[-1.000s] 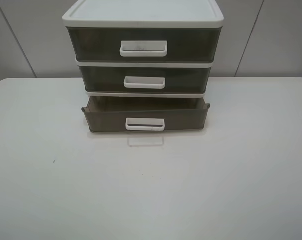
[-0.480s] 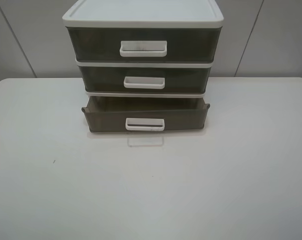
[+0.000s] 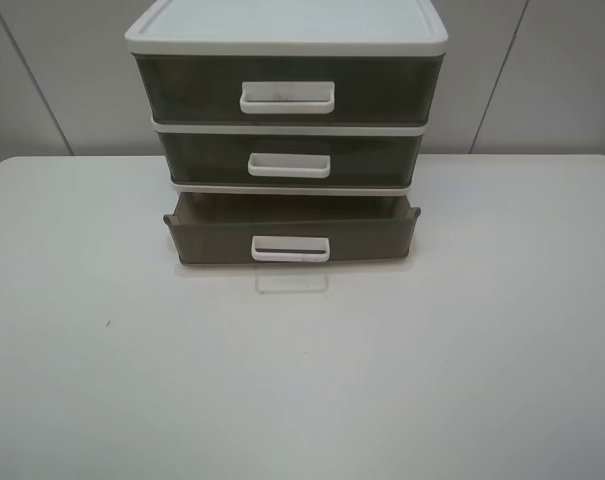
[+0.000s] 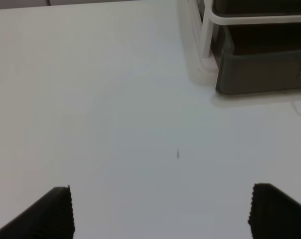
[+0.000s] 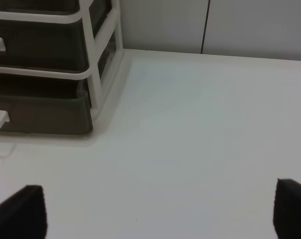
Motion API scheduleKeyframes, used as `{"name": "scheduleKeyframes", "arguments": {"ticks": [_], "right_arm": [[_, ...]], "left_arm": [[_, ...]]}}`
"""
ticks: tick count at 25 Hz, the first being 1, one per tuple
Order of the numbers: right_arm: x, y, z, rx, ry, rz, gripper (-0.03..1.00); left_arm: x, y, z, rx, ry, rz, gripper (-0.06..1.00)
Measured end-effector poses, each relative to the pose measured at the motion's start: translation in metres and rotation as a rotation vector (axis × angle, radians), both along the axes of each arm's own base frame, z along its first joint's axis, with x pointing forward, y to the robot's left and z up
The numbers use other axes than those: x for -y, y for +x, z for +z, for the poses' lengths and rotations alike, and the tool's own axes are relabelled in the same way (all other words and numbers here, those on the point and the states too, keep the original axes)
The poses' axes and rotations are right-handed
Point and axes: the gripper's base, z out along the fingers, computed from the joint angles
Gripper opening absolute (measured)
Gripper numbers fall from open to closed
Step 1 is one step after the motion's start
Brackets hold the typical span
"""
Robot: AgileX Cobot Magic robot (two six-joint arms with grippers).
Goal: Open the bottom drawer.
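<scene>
White table (image 3: 302,400) bare before bottom drawer (image 3: 292,232); small dark speck (image 3: 108,322).

You're looking at a white, matte table (image 3: 462,360) filling most of the exterior high view, its far corners rounded, with one tiny dark speck (image 3: 108,323) on the left part of the surface. Behind it you have a pale grey panelled wall (image 3: 562,80), split by thin dark seams (image 3: 502,75) that slant in this view; the right wrist view shows one seam running straight down to the table's back edge. Light is soft and even, and you get a faint sheen on the tabletop
</scene>
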Motion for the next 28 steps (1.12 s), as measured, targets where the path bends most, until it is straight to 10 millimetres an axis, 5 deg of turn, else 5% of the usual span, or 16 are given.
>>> {"name": "scheduleKeyframes", "arguments": {"ticks": [28], "right_arm": [[0.0,0.0,0.0001,0.001,0.0,0.0,0.79]], "left_arm": [[0.0,0.0,0.0,0.0,0.0,0.0,0.72]]}}
